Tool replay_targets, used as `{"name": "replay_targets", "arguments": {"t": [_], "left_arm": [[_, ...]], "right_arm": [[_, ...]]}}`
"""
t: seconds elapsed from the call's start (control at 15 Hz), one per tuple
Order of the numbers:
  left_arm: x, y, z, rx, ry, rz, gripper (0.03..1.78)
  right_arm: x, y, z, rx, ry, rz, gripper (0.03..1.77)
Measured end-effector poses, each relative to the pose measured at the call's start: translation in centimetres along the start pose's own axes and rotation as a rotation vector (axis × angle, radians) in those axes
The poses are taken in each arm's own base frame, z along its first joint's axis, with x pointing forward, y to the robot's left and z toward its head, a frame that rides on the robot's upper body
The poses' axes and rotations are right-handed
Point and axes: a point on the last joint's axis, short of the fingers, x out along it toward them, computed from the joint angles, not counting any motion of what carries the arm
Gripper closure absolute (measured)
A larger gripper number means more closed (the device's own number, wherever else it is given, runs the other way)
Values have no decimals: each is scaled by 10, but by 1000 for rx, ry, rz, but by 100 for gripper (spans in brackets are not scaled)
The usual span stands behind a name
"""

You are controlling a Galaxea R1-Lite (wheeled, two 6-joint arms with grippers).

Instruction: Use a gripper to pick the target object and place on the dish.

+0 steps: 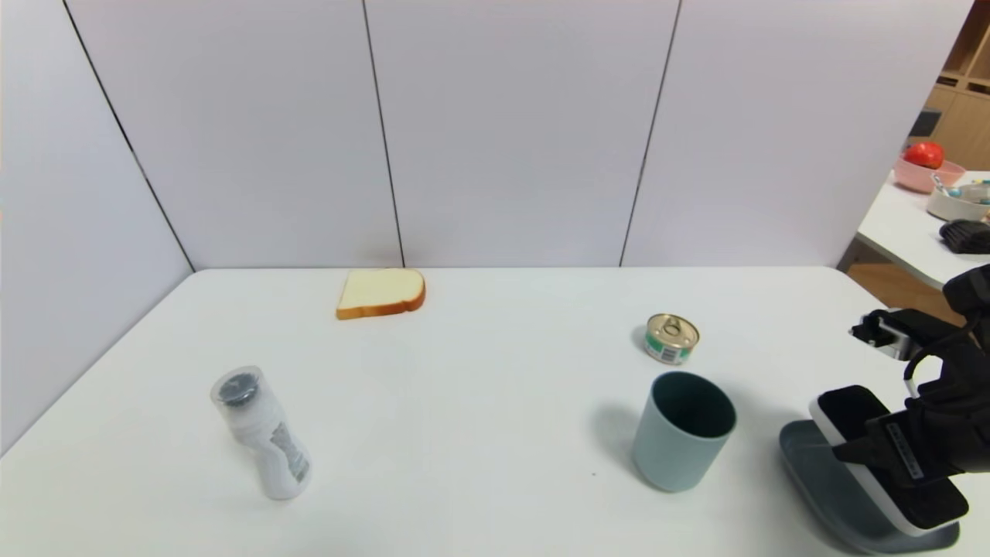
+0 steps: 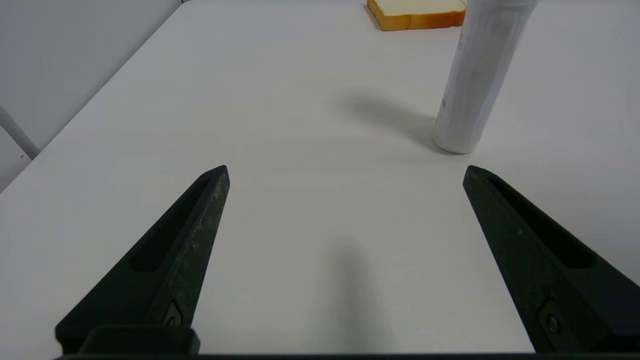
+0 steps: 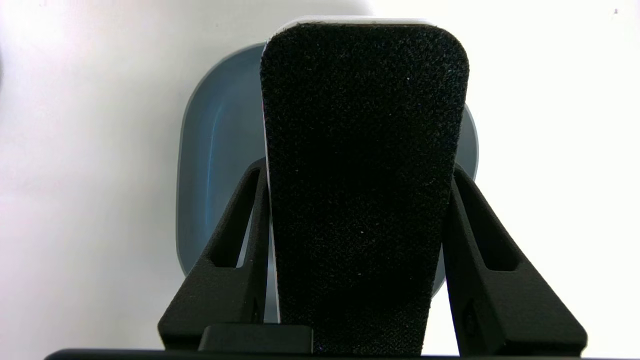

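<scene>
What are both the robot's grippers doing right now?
Left gripper: open, holding nothing, over the white table.
Right gripper: closed on the black-topped block, over the grey-blue dish.

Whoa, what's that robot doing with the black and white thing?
The robot's right gripper has the black-topped block pinched between its fingers, one on each long side. It is holding the block over the grey-blue dish, beside the cup. The block hasn't been let go yet. The left gripper is open and empty, above the table near the white bottle.
</scene>
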Motion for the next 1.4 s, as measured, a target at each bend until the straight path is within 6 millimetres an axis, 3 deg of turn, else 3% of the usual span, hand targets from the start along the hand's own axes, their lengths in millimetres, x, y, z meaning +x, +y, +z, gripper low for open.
{"name": "replay_targets", "arguments": {"t": [0.27, 0.6, 0.93, 1.13, 1.4], "left_arm": [[0, 0, 0, 0, 0, 0, 12], [0, 0, 0, 0, 0, 0, 12], [0, 0, 0, 0, 0, 0, 12], [0, 0, 0, 0, 0, 0, 12], [0, 0, 0, 0, 0, 0, 12]], "right_arm": [[6, 0, 3, -4, 3, 1, 85], [9, 0, 5, -5, 11, 4, 50], [6, -1, 5, -5, 0, 2, 31], [-15, -3, 14, -5, -102, -21, 24], [-79, -7, 32, -2, -468, -81, 18]]}}
